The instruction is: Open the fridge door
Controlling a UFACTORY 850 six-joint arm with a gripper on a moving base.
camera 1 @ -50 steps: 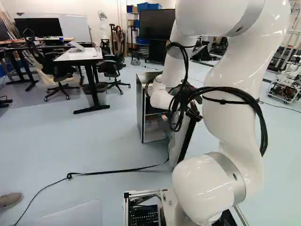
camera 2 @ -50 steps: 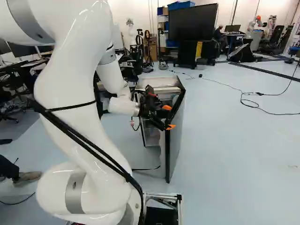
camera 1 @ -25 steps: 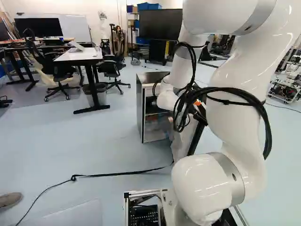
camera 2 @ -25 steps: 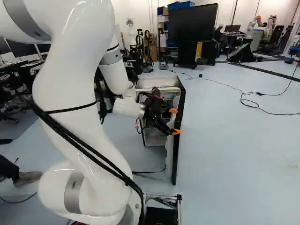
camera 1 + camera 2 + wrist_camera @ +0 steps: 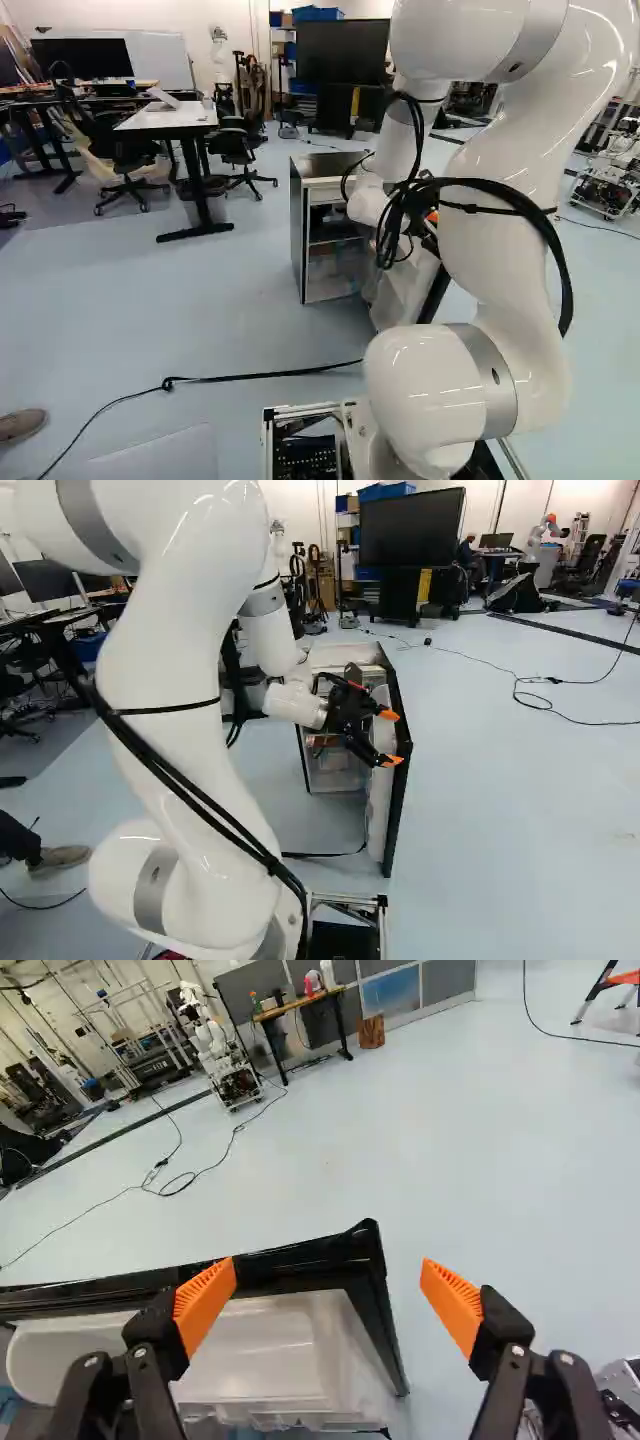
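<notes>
Right base view, starting close in: the white arm (image 5: 185,720) rises on the near side of the fridge door (image 5: 399,770) and reaches over to the door's inner face, where the black gripper (image 5: 390,740) hangs by its upper part. In the wrist view its fingers stand wide apart, gripping nothing; one orange pad (image 5: 205,1300) lies over the door's black edge, the other hangs past the corner. Whether either touches the door, I cannot tell. Below that edge a pale door bin (image 5: 240,1355) shows on the door's inner side. On the floor, a black strap (image 5: 270,372) runs up close to the foot of the door. Beyond the door, the fridge cabinet (image 5: 298,235) has its front uncovered, with the inside (image 5: 335,270) in sight, and the door juts out from it towards the base. Well past both stands a large dark screen (image 5: 412,528). As I judge it, the main work is done: the seal is parted, the door is swung well out and the inside can be reached. What is left looks small, perhaps a further push from the inner side if a wider opening is wanted, then drawing the gripper clear without dragging the door back.
</notes>
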